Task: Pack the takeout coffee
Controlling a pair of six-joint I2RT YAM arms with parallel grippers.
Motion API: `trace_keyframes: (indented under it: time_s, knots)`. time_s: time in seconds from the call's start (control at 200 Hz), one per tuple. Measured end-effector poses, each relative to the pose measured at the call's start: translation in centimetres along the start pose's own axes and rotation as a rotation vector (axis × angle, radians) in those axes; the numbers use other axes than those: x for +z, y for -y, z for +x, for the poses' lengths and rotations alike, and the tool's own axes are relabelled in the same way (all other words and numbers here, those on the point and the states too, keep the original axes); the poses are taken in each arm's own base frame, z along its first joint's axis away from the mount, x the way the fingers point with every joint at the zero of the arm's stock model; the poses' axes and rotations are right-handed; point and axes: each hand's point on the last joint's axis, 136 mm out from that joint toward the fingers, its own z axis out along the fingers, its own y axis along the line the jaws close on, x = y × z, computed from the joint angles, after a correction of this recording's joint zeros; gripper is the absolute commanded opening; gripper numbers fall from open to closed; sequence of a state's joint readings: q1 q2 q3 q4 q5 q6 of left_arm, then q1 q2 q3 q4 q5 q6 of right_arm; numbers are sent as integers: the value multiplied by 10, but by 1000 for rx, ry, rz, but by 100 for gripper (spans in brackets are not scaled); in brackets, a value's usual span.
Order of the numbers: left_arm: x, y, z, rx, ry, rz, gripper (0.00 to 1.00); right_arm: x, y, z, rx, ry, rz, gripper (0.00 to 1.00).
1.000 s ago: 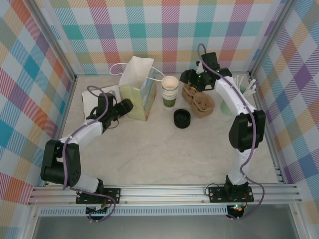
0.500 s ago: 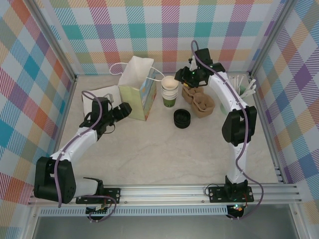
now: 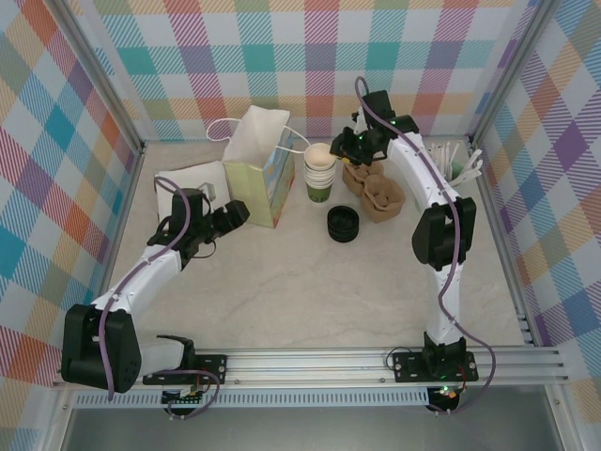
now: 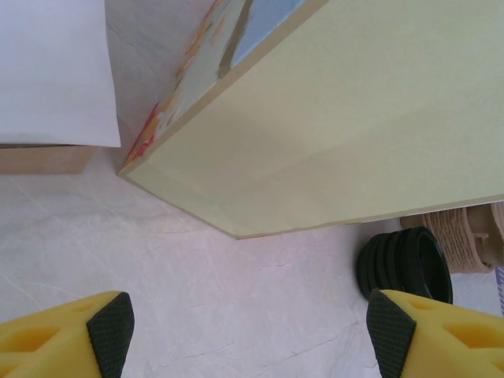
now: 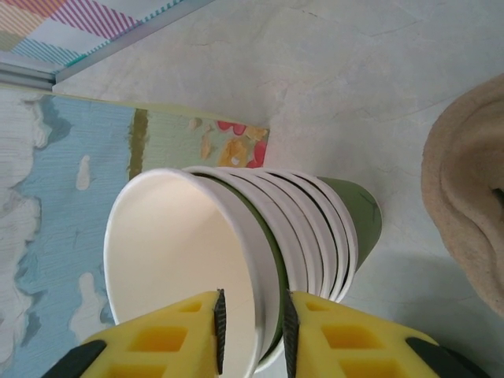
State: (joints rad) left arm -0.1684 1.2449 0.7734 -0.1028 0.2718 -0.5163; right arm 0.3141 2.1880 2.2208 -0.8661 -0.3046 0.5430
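Observation:
A stack of nested cups [image 3: 320, 175] with dark green walls and cream rims stands beside the paper bag [image 3: 263, 169]. My right gripper [image 5: 253, 331] sits astride the wall of the top cup [image 5: 181, 260]: one pad is inside, the other against its green outside, and a narrow gap still shows. In the top view that gripper [image 3: 340, 148] hangs over the stack's right rim. Stacked black lids [image 3: 343, 224] lie on the table in front. My left gripper [image 3: 230, 214] is open and empty, raised above the table by the bag's near corner [image 4: 236, 228], with the lids [image 4: 405, 264] beside its right finger.
A brown pulp cup carrier [image 3: 376, 193] lies right of the stack, its edge [image 5: 472, 213] close to my right gripper. A white flat box [image 3: 183, 183] sits left of the bag. White sticks [image 3: 465, 160] stand at the far right. Checked walls close in three sides.
My right gripper moved left from above the carrier to the cup stack and now straddles the top cup's rim. The left gripper drew back slightly from the bag.

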Motion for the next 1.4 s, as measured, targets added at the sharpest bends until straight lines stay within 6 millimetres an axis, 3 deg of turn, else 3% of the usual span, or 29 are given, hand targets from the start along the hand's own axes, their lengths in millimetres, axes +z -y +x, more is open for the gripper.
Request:
trace_keyframes:
  time_s: [0.495, 0.675, 0.815, 1.4]
  knots:
    - [-5, 3, -2, 4, 12, 7, 80, 5, 3, 1, 0, -18, 19, 20]
    - [-8, 3, -1, 2, 8, 2, 80, 8, 4, 2, 1, -26, 24, 11]
    - [-9, 3, -1, 3, 9, 3, 80, 7, 5, 4, 1, -31, 31, 10]
    - [-11, 4, 1, 1, 0, 6, 80, -24, -16, -8, -69, 15, 23, 10]
